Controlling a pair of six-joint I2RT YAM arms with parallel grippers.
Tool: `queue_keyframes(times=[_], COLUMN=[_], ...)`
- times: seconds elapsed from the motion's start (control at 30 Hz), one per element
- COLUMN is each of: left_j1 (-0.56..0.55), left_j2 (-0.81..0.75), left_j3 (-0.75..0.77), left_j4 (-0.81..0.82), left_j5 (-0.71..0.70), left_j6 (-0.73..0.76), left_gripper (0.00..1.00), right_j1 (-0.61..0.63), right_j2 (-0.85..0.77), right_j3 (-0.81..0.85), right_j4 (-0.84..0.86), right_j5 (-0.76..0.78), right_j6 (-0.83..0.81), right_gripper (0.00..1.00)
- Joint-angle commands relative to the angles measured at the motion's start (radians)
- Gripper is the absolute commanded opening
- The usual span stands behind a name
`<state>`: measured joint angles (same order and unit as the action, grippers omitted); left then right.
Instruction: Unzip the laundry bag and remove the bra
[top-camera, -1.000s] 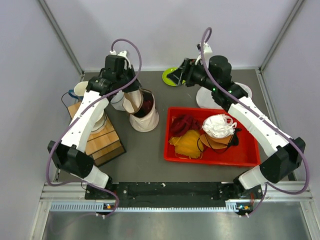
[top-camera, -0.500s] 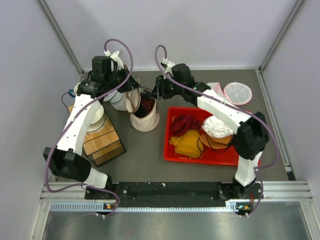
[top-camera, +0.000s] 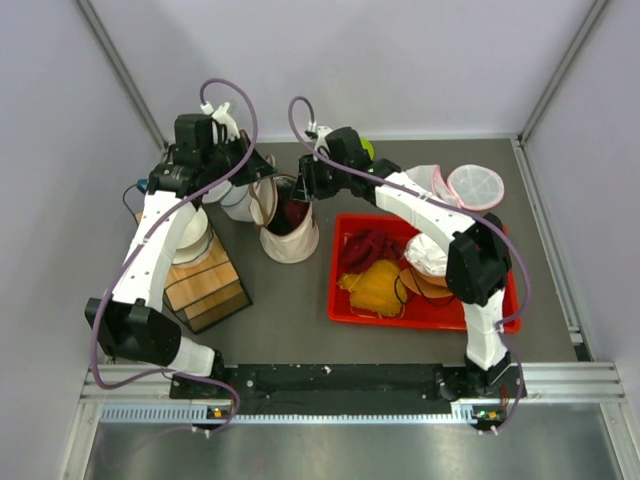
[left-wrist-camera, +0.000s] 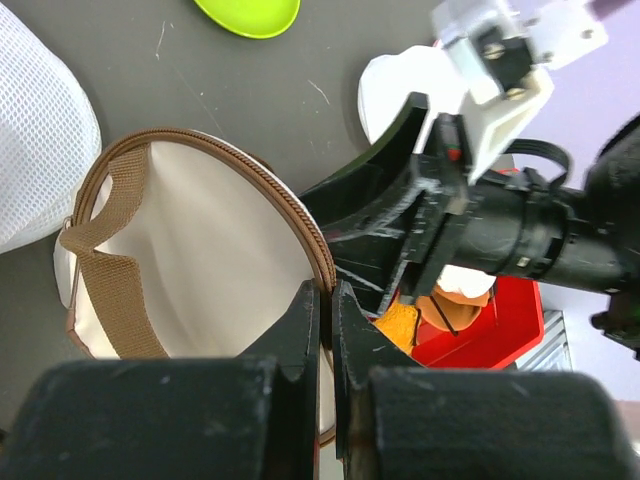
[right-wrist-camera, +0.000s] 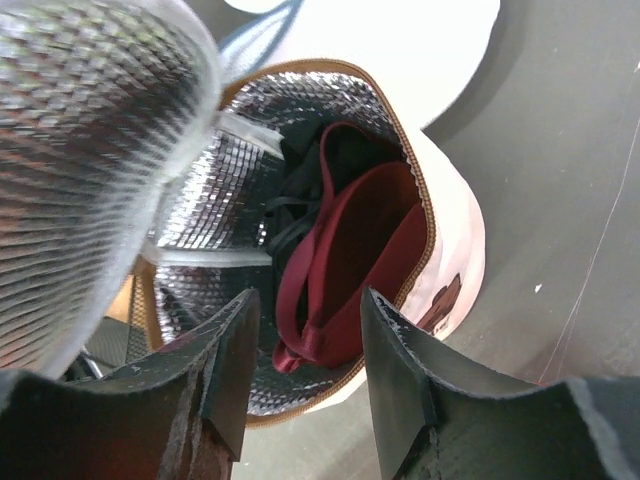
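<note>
As left pincer (left-wrist-camera: 326, 300) pinches laundry bag (left-wrist-camera: 200, 250) edge, right pincer (right-wrist-camera: 305, 300) gapes.

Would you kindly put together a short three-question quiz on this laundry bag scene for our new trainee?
1. True or false: the laundry bag is zipped shut.
2. The left gripper is: A) shut on the edge of the bag's lid; B) open above the lid; C) shut on nothing.
3. Fill in: the right gripper hovers open above the bag, where a dark red garment lies beside a ___ one.
Key: 1 false; 2 A; 3 black.
</note>
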<state>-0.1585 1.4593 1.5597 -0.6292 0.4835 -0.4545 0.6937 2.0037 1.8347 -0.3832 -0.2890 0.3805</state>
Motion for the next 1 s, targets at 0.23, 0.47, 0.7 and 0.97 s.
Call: queue_keyframes(times=[0.23,0.47,0.7,0.97], left_j1=[0.023,0.031,0.034,0.037], left_j2=[-0.062,-0.071,-0.074,-0.074], left_j3=[-0.023,-0.043,-0.076,-0.112], left_j4=[0.075,0.092,0.105,0.117], left_j5=[0.041,0.049,0.05,0.061], left_j6=[-0.016,-0.029,-0.032,-0.032], left_gripper=[0.0,0.0,0.0,0.0], right_j1=[0.038,0.04,0.041,0.038], right_j2=[0.053,0.034,-0.145,-0.37], right_j3=[0.012,-0.002,-0.044,-0.12], right_j4=[-0.043,-0.04,0.039,0.22], right_j5=[0.034,0.001,0.03,0.071], right_j6=[-0.063,-0.065,-0.032,0.037], right_gripper=[0.62,0.11,0.0,0.0])
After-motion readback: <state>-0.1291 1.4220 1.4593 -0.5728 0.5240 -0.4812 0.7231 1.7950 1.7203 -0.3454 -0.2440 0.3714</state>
